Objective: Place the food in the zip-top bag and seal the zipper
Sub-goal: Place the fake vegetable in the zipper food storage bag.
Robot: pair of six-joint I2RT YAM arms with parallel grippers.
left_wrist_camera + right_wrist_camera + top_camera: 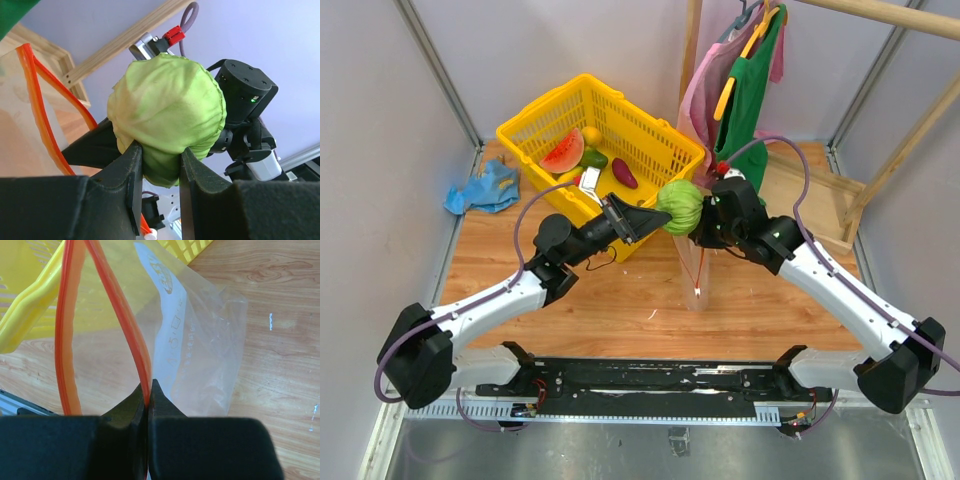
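Observation:
My left gripper is shut on the round green melon and holds it in the air by the top of the clear zip-top bag. In the left wrist view the melon sits between my fingers, with the zipper at left. My right gripper is shut on one side of the red-orange zipper and holds the bag hanging open. The watermelon wedge, yellow-orange fruit, small green piece and purple piece lie in the yellow basket.
A blue cloth lies at the far left of the wooden table. Clothes on hangers hang on a wooden rack at the back right, whose base frame rests on the table.

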